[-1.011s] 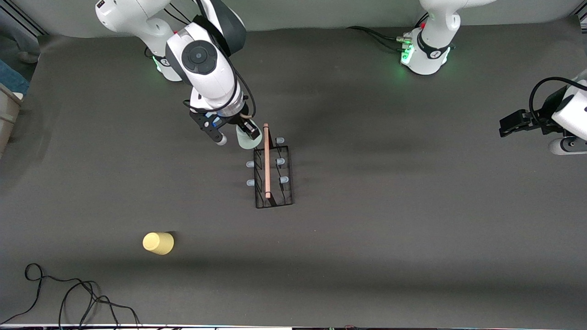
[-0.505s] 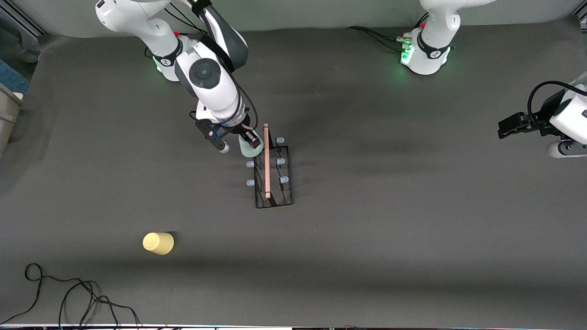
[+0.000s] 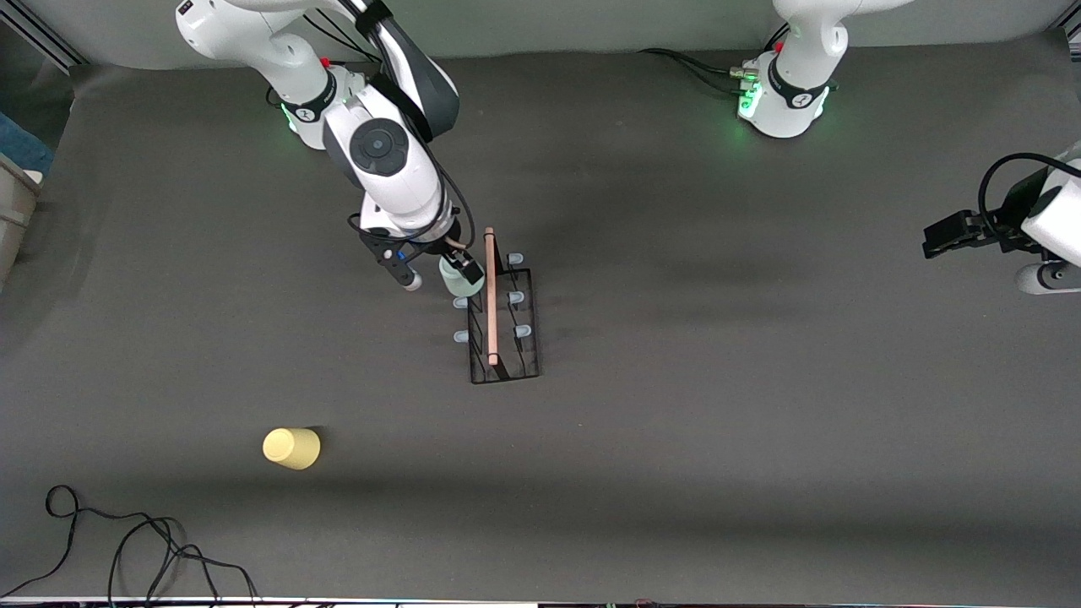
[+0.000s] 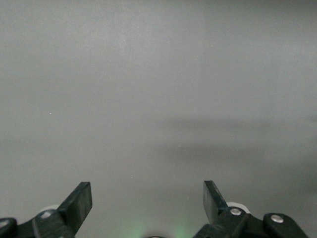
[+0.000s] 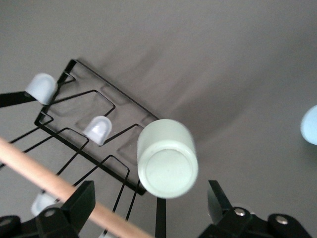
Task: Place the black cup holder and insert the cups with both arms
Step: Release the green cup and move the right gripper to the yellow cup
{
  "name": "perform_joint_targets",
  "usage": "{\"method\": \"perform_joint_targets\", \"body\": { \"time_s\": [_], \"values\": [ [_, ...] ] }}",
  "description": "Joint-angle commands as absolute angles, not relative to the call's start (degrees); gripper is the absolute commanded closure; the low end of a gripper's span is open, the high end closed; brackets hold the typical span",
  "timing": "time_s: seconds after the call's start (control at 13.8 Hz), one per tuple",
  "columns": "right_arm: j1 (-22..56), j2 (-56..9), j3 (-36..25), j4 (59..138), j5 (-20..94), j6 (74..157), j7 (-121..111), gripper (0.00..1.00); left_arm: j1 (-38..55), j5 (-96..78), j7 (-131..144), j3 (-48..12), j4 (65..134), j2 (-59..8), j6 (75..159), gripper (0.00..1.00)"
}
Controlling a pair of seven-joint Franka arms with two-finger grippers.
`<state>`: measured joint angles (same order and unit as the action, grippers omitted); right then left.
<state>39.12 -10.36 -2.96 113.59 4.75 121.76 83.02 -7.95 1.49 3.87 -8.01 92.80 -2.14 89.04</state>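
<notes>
The black cup holder (image 3: 504, 338) stands mid-table with its wooden rod (image 3: 491, 295) on top. It also shows in the right wrist view (image 5: 94, 106). The pale green cup (image 3: 461, 285) sits upside down on one of its pegs at the end nearest the robots' bases, bottom up in the right wrist view (image 5: 167, 159). My right gripper (image 3: 460, 268) (image 5: 149, 184) is open just above the cup, a finger on each side and neither touching it. The yellow cup (image 3: 291, 447) stands upside down nearer the front camera, toward the right arm's end. A light blue rounded shape (image 5: 310, 125) shows at the frame's edge. My left gripper (image 3: 939, 236) (image 4: 148, 186) is open and empty.
Black cables (image 3: 127, 540) lie at the table's front corner at the right arm's end. A beige box (image 3: 13, 211) stands off that end of the table. More cables (image 3: 692, 67) run to the left arm's base. The left arm waits over its end of the table.
My right gripper moved down toward the rack with the green cup, set it on a peg and opened. The left arm shifted slightly.
</notes>
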Motion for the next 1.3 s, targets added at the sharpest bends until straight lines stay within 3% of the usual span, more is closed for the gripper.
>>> {"method": "perform_joint_targets", "body": {
  "time_s": [0.0, 0.22, 0.51, 0.79, 1.01, 1.23],
  "values": [
    [39.0, -10.3, -5.2, 102.0, 4.9, 108.3, 78.4, 0.0, -8.4, 1.9, 3.7, -8.0, 93.4, -1.6, 89.8, 0.0],
    [39.0, -10.8, -12.1, 94.7, 4.9, 101.2, 62.4, 0.0, -8.5, 1.9, 3.7, -8.0, 93.4, -1.6, 89.7, 0.0],
    [35.8, -13.3, -22.7, 91.6, 5.0, 100.5, 29.0, 0.0, -8.8, 1.9, 3.7, -8.0, 93.4, -1.6, 89.6, 0.0],
    [24.4, -25.6, -23.4, 80.3, 6.8, 101.3, 6.5, 0.0, -8.8, 1.9, 3.7, -8.0, 93.4, -1.7, 89.9, 0.0],
    [20.0, -34.9, -23.4, 73.0, 13.6, 105.0, -3.5, 0.0, -8.8, 1.8, 3.7, -8.0, 93.3, -1.7, 89.9, 0.0],
    [19.4, -39.6, -23.1, 73.1, 15.2, 112.8, -5.4, 0.0, -8.8, 1.8, 3.7, -8.0, 93.3, -1.7, 89.9, 0.0]
  ]
}}
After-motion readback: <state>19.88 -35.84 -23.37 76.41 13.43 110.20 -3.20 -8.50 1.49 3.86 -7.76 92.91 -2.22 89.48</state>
